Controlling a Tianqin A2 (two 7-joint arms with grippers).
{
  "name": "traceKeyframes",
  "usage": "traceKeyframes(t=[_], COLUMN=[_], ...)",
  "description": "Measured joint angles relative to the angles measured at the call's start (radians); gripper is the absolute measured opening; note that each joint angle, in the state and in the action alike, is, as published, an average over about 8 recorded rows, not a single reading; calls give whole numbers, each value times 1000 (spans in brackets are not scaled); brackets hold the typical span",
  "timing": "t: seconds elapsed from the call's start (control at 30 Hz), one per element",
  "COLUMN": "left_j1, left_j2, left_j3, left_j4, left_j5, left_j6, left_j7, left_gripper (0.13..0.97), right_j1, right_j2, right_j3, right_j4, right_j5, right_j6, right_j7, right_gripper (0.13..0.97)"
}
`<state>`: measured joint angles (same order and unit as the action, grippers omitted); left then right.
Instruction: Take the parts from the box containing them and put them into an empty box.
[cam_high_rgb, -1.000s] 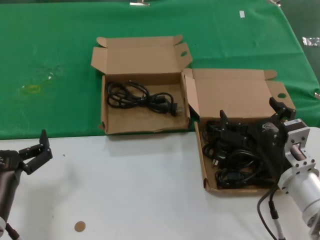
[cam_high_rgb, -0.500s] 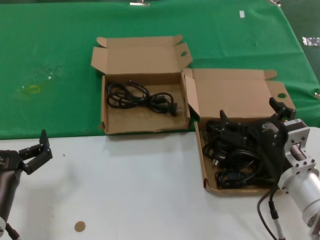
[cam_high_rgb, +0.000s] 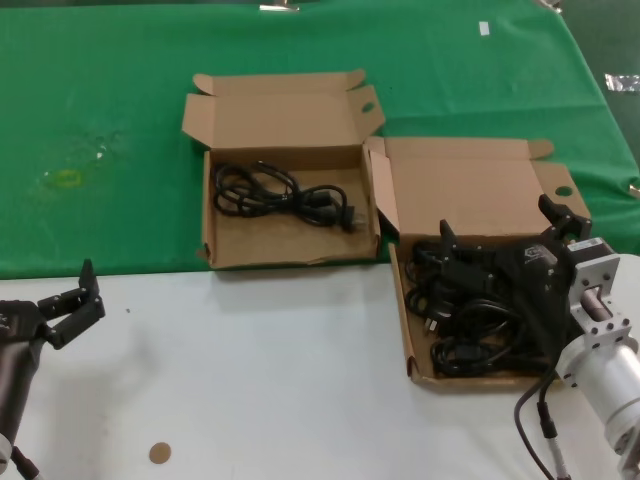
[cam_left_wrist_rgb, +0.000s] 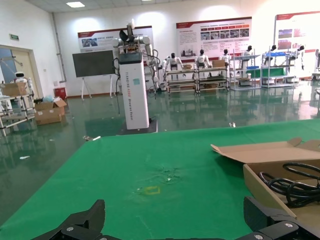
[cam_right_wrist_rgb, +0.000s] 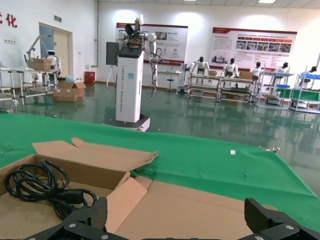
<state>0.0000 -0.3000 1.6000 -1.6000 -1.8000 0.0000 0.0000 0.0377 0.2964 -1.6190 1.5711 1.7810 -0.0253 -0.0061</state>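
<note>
The box holding the parts stands at the right, with a tall side flap and a round hole in its lid ear. It holds a pile of black cables. My right gripper hovers over this pile, open and empty; in the right wrist view the lid and flap show between its jaws. The other box, with two notched lid ears, holds one black cable, which also shows in the right wrist view. My left gripper is open and idle.
Both boxes sit at the seam of the green cloth and the white table. A small brown disc lies on the white table near the front left. The left wrist view shows the notched box's edge.
</note>
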Motion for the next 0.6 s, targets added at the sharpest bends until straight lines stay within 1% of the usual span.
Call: traceKeyframes(t=[0.6], left_j1=[0], left_j2=[0], left_j3=[0], left_j4=[0], left_j5=[0], left_j6=[0], left_j7=[0], left_gripper=[966], right_j1=[0], right_j2=[0], right_j3=[0], right_j4=[0], right_j5=[0], right_j6=[0], right_j7=[0], right_gripper=[966])
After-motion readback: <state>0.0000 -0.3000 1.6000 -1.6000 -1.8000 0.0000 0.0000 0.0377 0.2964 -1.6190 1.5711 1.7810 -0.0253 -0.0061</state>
